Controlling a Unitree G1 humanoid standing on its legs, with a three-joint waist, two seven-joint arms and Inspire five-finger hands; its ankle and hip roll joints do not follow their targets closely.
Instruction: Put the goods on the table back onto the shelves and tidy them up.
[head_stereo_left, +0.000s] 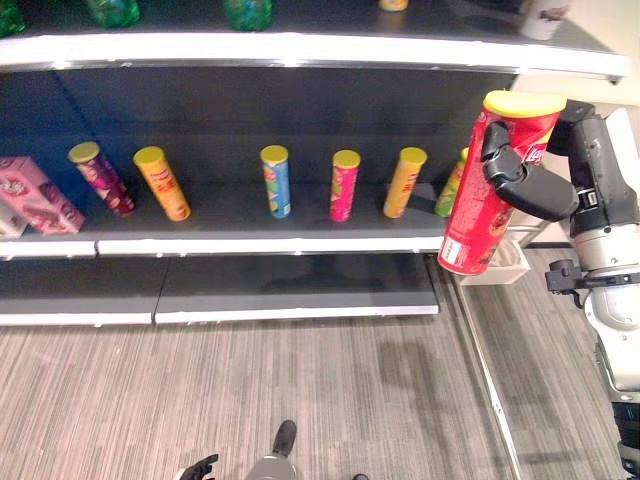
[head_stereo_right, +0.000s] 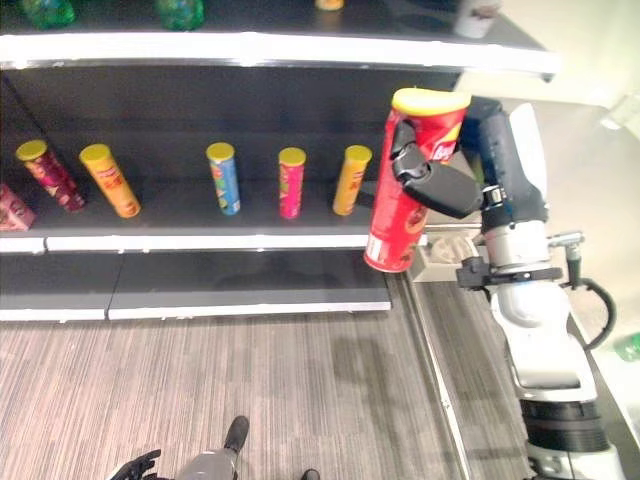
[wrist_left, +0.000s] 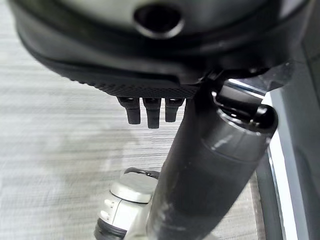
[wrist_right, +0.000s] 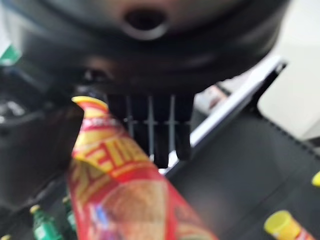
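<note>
Red crisp can (head_stereo_left: 490, 185) looks light, slick and dentable; my right hand (head_stereo_left: 525, 180) wraps its upper half, left hand (head_stereo_left: 197, 467) relaxed.

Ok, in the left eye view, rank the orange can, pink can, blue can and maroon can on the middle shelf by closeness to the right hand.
The right hand grips the red can.
1. Orange can, nearest, right of centre.
2. Pink can, centre.
3. Blue can, left of centre.
4. Maroon can, far left.

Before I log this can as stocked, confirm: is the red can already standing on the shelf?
No: the red can is held in the air in the right hand, fingers curled round it, in front of the shelf.
</note>
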